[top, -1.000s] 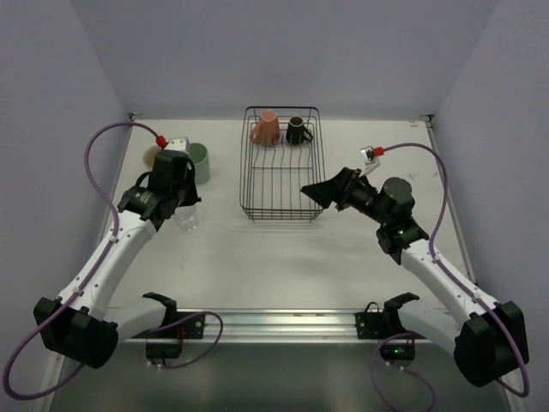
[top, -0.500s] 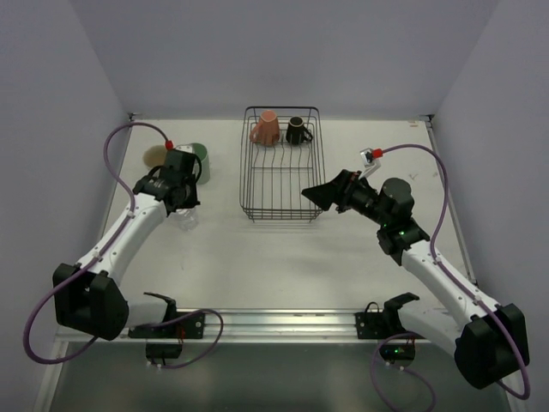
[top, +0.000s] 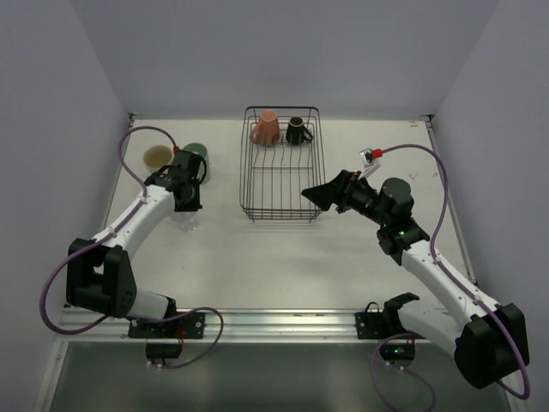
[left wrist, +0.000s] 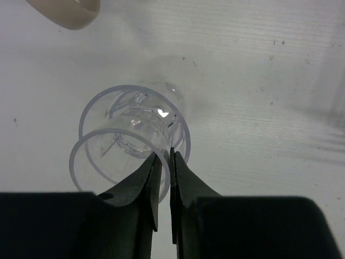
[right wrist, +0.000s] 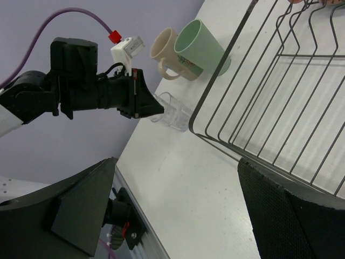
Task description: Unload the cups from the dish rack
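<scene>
The dark wire dish rack (top: 257, 184) stands mid-table with a salmon-pink mug (top: 265, 128) and a small black mug (top: 297, 130) at its far end. My left gripper (top: 185, 204) is left of the rack, shut on the rim of a clear glass (top: 187, 220). In the left wrist view the fingers (left wrist: 183, 178) pinch the near glass wall (left wrist: 116, 162); a second clear rim (left wrist: 135, 91) overlaps it, and I cannot tell whether the two are nested. My right gripper (top: 314, 192) is open and empty at the rack's front right corner.
A mint-green tumbler (top: 196, 160) and a cream cup (top: 157, 157) stand on the table behind the left gripper, also in the right wrist view (right wrist: 202, 48) (right wrist: 166, 47). The rack's front wires (right wrist: 269, 113) lie just ahead of the right fingers. Walls enclose the table on three sides.
The left arm has folded in, its elbow swinging up and slightly right, while the gripper came down to the clear glass. The right arm and the mugs in the rack have not moved.
</scene>
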{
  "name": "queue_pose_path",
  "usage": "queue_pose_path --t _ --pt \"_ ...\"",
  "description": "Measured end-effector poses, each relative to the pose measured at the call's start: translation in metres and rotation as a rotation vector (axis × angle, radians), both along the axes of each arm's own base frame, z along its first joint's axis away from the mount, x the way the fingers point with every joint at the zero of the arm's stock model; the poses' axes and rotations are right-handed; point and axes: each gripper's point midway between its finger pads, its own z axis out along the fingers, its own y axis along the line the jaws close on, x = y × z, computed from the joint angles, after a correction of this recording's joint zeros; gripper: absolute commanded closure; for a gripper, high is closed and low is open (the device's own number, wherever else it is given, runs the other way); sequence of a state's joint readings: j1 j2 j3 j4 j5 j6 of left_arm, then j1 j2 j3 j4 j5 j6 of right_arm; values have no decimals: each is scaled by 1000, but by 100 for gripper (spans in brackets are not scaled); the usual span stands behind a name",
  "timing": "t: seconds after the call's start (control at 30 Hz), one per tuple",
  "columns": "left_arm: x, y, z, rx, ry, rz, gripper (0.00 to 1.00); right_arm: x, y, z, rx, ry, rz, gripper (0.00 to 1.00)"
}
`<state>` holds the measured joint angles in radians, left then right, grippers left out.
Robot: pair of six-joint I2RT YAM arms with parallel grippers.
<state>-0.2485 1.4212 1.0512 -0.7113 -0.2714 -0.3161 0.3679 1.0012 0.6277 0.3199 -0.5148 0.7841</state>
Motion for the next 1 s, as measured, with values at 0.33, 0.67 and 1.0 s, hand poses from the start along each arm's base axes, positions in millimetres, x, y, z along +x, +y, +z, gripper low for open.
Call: queue_pose_path --t 0.33,0.67,1.0 --pt "4 4 0 21 -11 -1 35 2 0 -5 -12 7 -4 1" --pt "12 2 67 -32 -215 6 11 23 10 -29 -138 50 -44 6" --pt "-11 -38 206 -348 -760 -180 8 133 14 -21 -388 -14 -254 25"
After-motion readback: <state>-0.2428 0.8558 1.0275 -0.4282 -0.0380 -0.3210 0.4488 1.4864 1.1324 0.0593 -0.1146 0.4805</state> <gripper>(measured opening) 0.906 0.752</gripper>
